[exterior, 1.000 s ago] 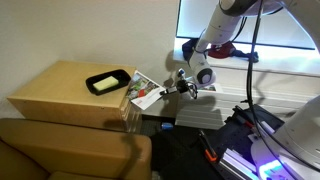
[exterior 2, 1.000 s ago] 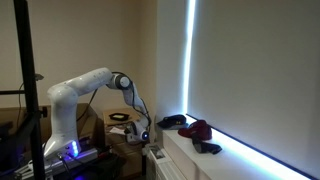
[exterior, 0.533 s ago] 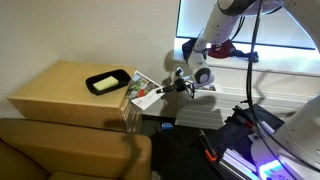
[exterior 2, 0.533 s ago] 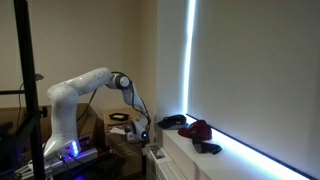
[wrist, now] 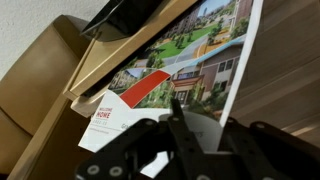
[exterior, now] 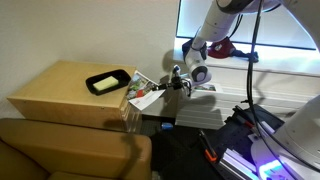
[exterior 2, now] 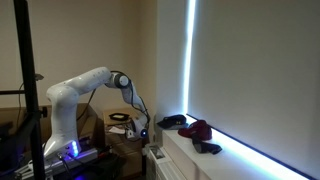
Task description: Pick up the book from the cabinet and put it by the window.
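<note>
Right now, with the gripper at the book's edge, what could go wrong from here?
The gripper seems to pinch only one edge of the thin book; it may sag or slip out. The black tray lies close beside it and could get nudged. Dark and red items crowd the window sill.

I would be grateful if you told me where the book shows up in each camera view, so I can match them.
Exterior view: the book is left of centre, overhanging the right edge of the cabinet.
Exterior view: it shows as a small white shape, just left of the gripper.
Wrist view: the book fills the centre.
Shared landmark: the gripper, at the book's edge.
</note>
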